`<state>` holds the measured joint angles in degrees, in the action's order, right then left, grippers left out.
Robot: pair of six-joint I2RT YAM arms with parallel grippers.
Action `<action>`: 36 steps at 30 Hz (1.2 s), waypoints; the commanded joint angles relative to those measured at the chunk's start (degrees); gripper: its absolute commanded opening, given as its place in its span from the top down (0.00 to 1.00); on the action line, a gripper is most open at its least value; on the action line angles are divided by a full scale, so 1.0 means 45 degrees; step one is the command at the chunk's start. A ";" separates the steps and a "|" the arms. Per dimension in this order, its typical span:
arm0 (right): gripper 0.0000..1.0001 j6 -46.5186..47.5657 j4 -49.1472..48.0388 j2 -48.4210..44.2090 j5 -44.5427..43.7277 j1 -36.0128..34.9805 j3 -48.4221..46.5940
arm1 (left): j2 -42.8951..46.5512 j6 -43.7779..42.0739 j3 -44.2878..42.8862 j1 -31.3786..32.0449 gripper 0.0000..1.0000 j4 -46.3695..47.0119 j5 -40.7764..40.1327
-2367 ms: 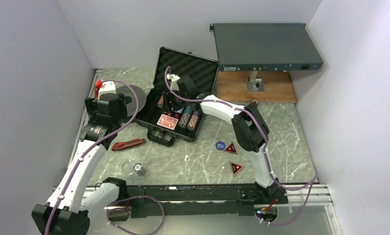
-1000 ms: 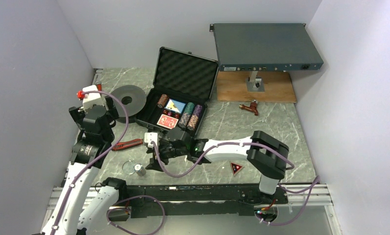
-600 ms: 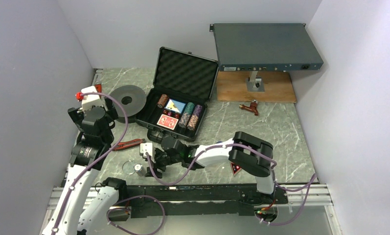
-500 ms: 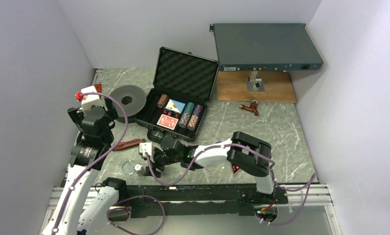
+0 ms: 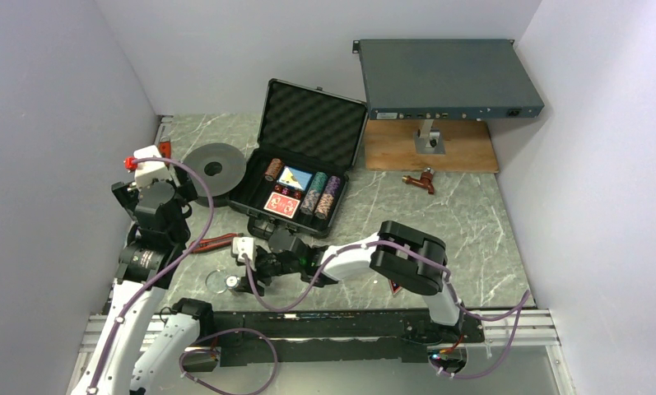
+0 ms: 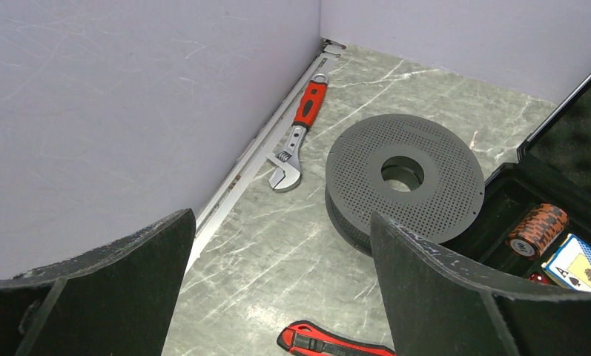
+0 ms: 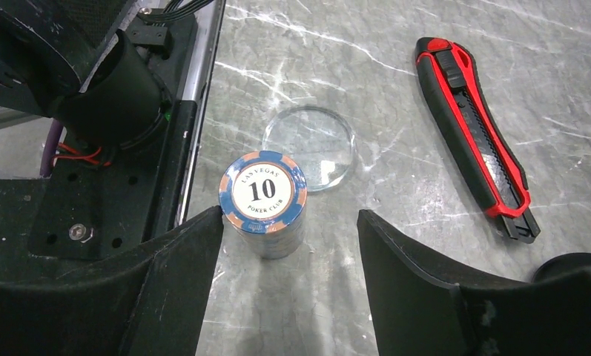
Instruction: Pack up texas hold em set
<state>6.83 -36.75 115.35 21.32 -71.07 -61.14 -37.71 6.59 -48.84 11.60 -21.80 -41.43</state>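
The black briefcase (image 5: 301,169) lies open with its foam lid up. Inside are striped chip stacks (image 5: 320,197), another stack (image 6: 538,228), a blue card deck (image 5: 294,178) and a red deck (image 5: 281,205). A blue and orange chip stack (image 7: 262,199) marked 10 stands on the table near the front left. My right gripper (image 7: 288,215) is open and low, and the stack sits just past its fingertips, close to the left finger. One red-black triangular marker (image 5: 393,285) peeks out by the right arm. My left gripper (image 6: 277,219) hangs open and empty above the table.
A clear round disc (image 7: 308,146) lies just left of the loose stack. A red utility knife (image 7: 474,133) lies behind it. The grey spool (image 6: 403,174) and a red wrench (image 6: 299,126) sit by the left wall. The grey rack box (image 5: 448,78) stands at the back.
My right arm has left the briefcase, swung to the front left of the table and crept closer to the loose chip stack. The left arm has drawn back slightly to the left.
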 commanded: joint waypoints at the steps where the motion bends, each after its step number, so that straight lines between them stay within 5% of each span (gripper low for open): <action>1: 0.31 -0.0219 -0.1115 0.0131 0.0175 -0.0123 -0.0494 | 0.0115 -0.0224 0.0013 -0.0057 0.07 0.0459 -0.0141; 28: 0.45 -0.0579 -0.1540 0.0854 0.0280 -0.0320 -0.0725 | 0.0092 -0.0312 0.0043 -0.0057 0.07 0.0488 -0.0129; 36: 0.78 -0.0559 -0.1663 0.0692 0.0183 -0.0327 -0.0607 | 0.0067 -0.0366 0.0033 -0.0057 0.07 0.0491 -0.0111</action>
<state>4.08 -40.84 119.04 21.50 -72.27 -62.33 -37.71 5.58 -48.75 11.60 -21.67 -41.45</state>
